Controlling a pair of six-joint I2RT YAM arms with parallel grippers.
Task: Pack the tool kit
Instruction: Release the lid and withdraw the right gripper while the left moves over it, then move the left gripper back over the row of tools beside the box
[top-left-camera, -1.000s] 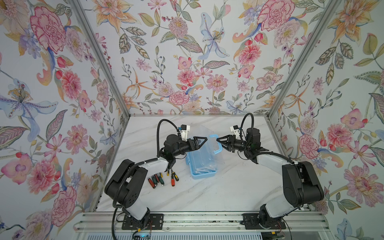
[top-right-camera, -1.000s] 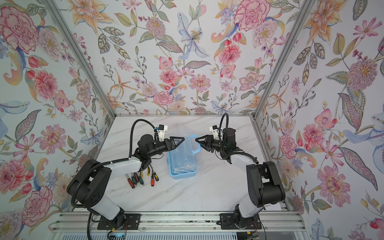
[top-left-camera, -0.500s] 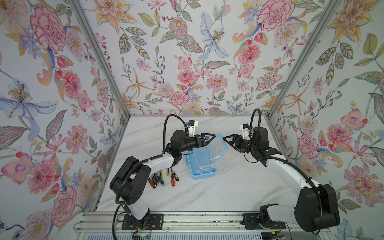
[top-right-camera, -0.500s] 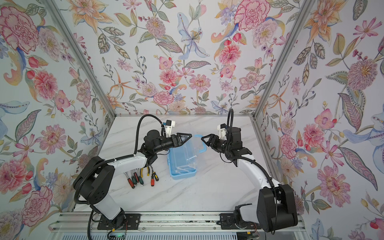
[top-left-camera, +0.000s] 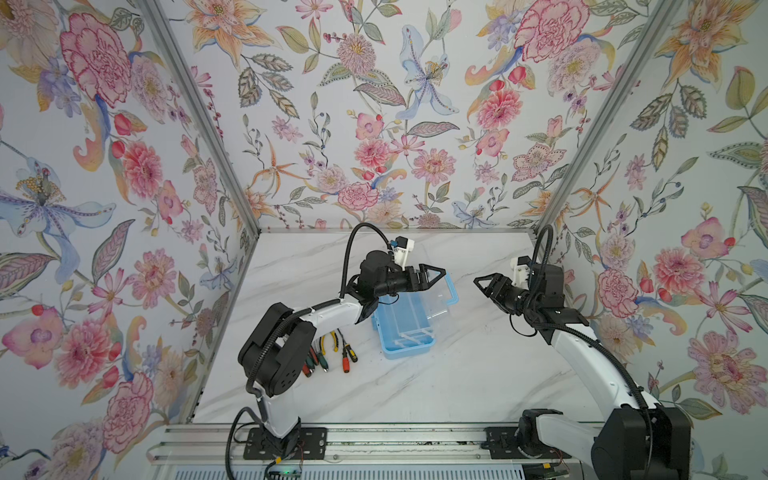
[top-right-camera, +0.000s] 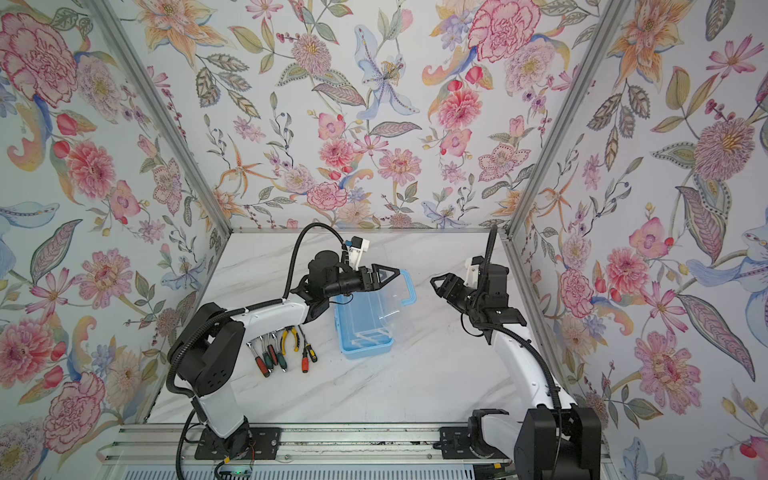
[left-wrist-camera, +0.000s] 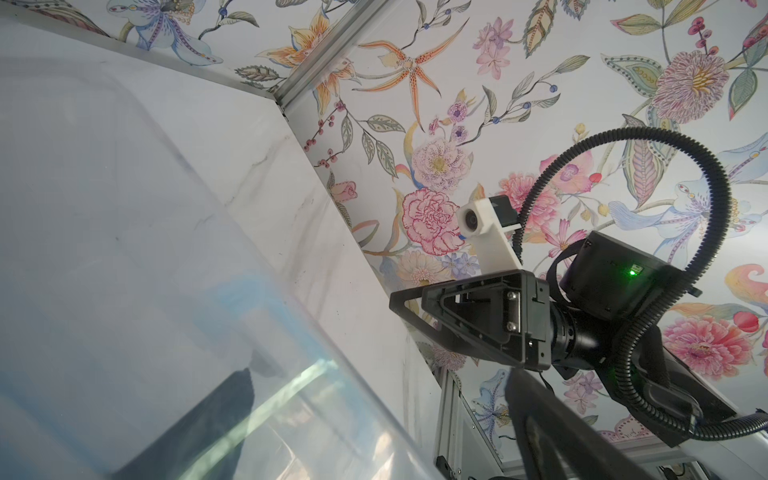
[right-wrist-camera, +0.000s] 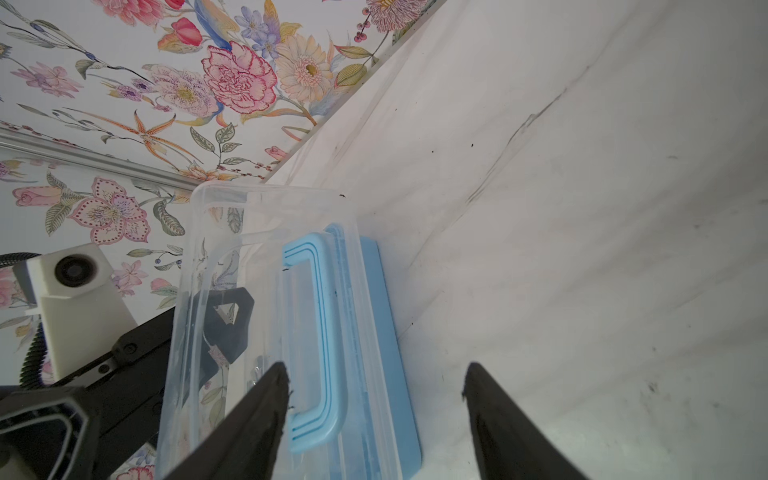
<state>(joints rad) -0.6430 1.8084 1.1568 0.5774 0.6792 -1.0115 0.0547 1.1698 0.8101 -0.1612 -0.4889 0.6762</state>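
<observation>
The tool kit (top-left-camera: 405, 341) sits open near the middle of the marble tabletop (top-left-camera: 457, 376). Its light-blue base is flat down and its clear lid (top-left-camera: 420, 302) is tipped up along the right long side, with the blue handle (top-left-camera: 451, 291) on the lid's right edge. The left claw (top-left-camera: 430, 277) hovers right over the kit's far end, level with the raised lid and fully spread. In the left wrist view one finger shows dimly through the clear plastic, so the lid's wall seems to stand between the fingers. The view is too blurred to be sure, and nothing looks pinched.

On the other side, the right claw (top-left-camera: 482, 285) hangs to the right of the kit, apart from it, tips pointed at the handle. It is released too: the right wrist view shows both fingers (right-wrist-camera: 266, 399) spread, with nothing between them.

The yellow-handled pliers (top-right-camera: 289, 337) and the row of screwdrivers (top-right-camera: 309, 358) lie on the tabletop just left of the box, beneath the left arm.
</observation>
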